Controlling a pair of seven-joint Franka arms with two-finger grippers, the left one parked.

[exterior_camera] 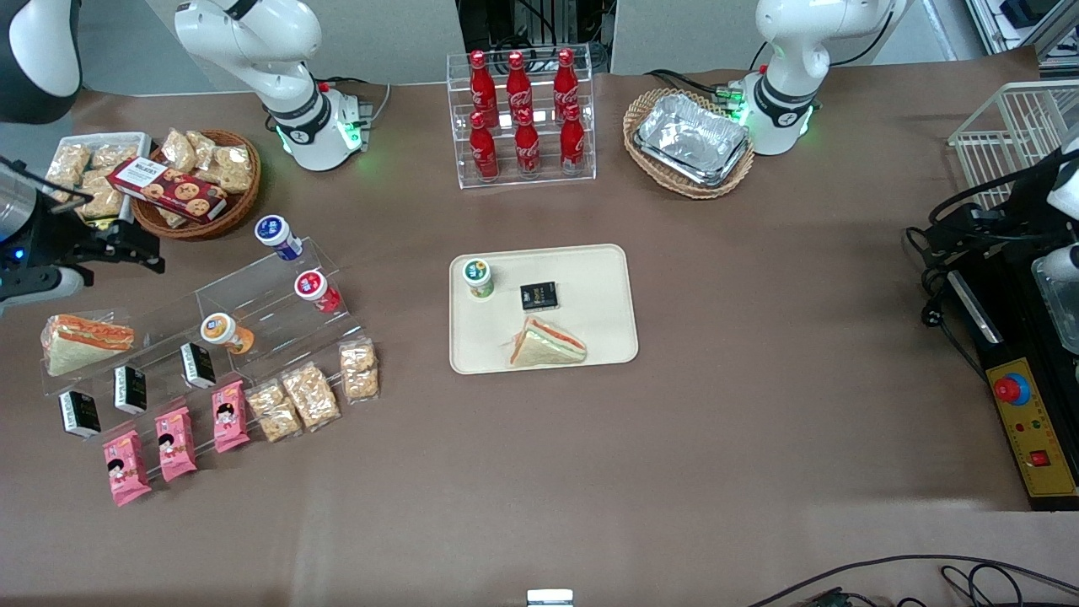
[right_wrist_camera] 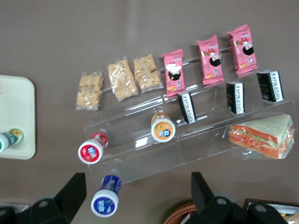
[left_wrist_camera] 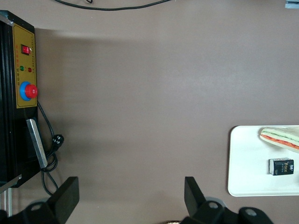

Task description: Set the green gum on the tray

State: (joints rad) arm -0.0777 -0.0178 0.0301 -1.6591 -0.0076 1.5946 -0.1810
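The claw (exterior_camera: 126,244) hung above the clear display rack (exterior_camera: 253,312), its fingers apart and holding nothing. The green gum (exterior_camera: 478,279) stood upright on the tray (exterior_camera: 607,337), well apart from the claw, toward the table's middle. It looked light, stiff and smooth; I judged the round body under the lid the best hold.

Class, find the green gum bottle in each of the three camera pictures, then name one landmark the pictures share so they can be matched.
Front view: the green gum stands upright on the tray, near a corner, beside the black packet.
Left wrist view: not in it.
Right wrist view: the green gum lies at the picture's edge, on the tray; the open gripper hangs above the display shelf.
Shared landmark: the tray, seen in all three.
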